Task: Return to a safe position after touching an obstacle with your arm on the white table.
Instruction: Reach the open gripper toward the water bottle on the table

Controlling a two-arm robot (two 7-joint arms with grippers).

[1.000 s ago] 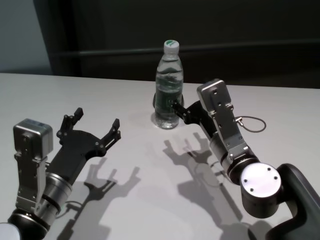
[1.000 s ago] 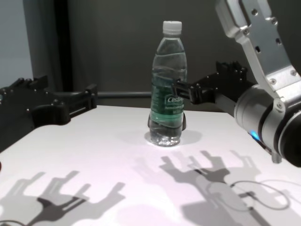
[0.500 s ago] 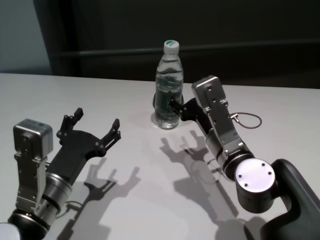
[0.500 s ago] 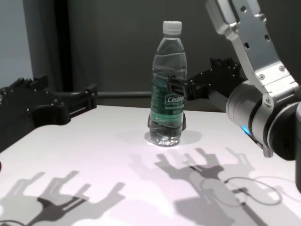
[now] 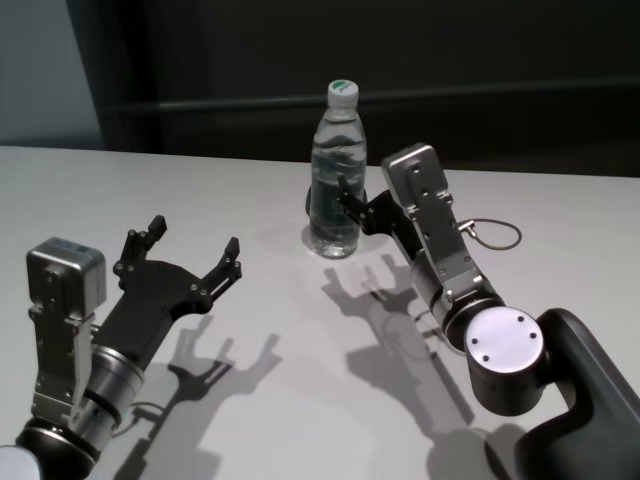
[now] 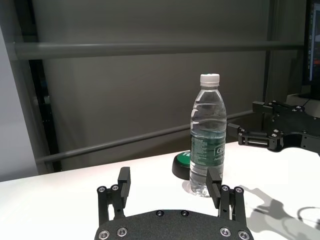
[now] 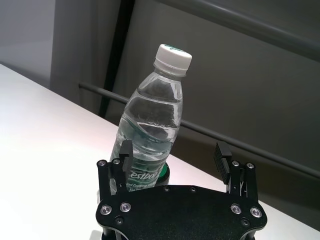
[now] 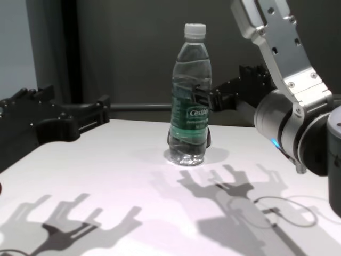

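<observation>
While the empty right gripper (image 5: 345, 196) gapes beside it, the white-capped, green-labelled clear bottle (image 5: 335, 172) stands upright.

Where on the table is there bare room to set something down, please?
The white table is bare between the left gripper and the bottle, and along its near edge. It is crowded right of the bottle, where the open right gripper sits close beside it.

Clear bottle, white worktop, black grippers

The obstacle (image 5: 336, 180) is showing clear plastic, a white cap and a dark green label with white lettering; the white table (image 5: 300, 330) is lying plain white under grey shadows; the left gripper (image 5: 190, 255) and right gripper (image 7: 172, 155) are showing black, on silver-grey arms.
</observation>
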